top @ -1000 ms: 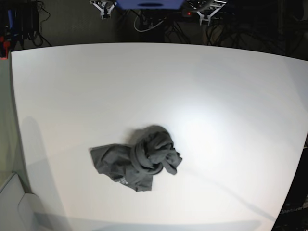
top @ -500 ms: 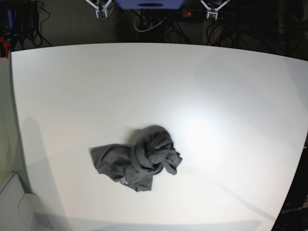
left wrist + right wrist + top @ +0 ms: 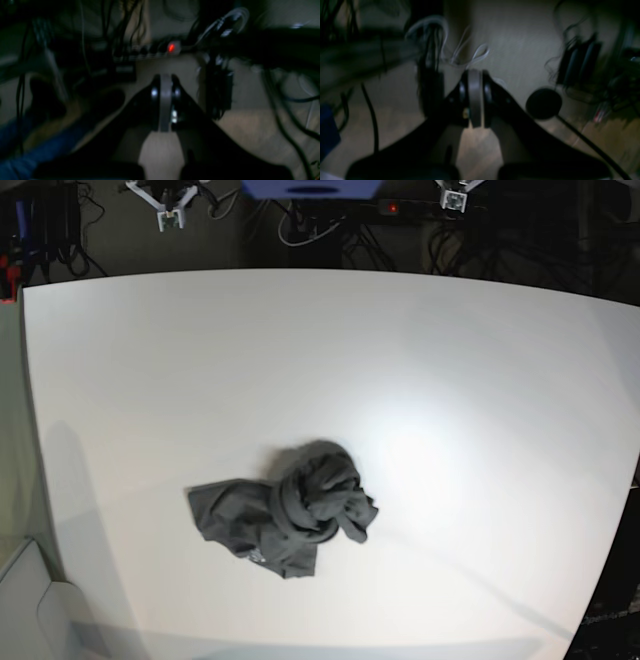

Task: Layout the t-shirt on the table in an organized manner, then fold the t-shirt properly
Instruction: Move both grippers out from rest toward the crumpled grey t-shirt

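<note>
White laminate worktop (image 3: pixel 420 360) fills nearly the whole base view, bare except for one heap of cloth. That heap is the t-shirt (image 3: pixel 285 515), dark charcoal, lying toward the near-centre of the worktop, somewhat to the left in the base view. It is bunched into a twisted knot on its right part, with a flatter flap spread out to the left and a small pale label mark showing near its lower edge.

Neither arm is near it. The left gripper (image 3: pixel 165 82) is clenched with nothing between its jaws, and its wrist camera looks at a dim floor with cables and a power strip (image 3: pixel 147 51) whose red light glows. The right gripper (image 3: pixel 475 75) is likewise closed and empty, over floor and loose cables. In the base view both show only as small tips beyond the far edge of the worktop.

As I judge it, nothing of the task is done: the shirt is not yet spread out, and both the laying-out and the folding remain.
</note>
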{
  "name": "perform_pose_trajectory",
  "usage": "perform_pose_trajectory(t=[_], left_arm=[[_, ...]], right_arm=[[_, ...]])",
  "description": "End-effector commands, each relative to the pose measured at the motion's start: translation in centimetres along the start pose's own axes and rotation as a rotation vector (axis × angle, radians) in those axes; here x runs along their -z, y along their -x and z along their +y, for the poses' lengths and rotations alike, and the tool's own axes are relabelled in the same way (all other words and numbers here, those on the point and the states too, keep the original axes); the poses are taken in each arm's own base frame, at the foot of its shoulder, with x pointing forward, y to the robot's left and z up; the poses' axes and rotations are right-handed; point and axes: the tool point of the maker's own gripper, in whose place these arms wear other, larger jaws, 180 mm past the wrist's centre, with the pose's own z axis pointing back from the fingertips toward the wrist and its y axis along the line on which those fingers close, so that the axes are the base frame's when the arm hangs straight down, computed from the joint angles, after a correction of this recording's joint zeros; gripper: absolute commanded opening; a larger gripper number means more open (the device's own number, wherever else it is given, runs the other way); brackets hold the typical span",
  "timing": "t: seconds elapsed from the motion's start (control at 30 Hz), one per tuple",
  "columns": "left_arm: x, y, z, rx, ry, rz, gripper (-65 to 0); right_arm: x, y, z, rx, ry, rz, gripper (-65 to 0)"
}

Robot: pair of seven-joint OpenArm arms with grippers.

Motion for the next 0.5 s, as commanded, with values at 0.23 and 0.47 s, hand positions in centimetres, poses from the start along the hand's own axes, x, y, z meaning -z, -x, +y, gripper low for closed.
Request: perform_pose_trajectory(t=[0.23, 0.47], left_arm=[[-3.9, -4.2, 1.0, -0.096, 0.029, -0.087, -65.0], [-7.3, -8.1, 1.1, -0.107, 0.045, -0.173, -65.0]], right_arm=[[-5.6, -5.6, -2.0, -0.007, -0.041, -0.197, -65.0], [-9.6, -10.0, -1.8, -0.07, -0.042, -0.328, -65.0]])
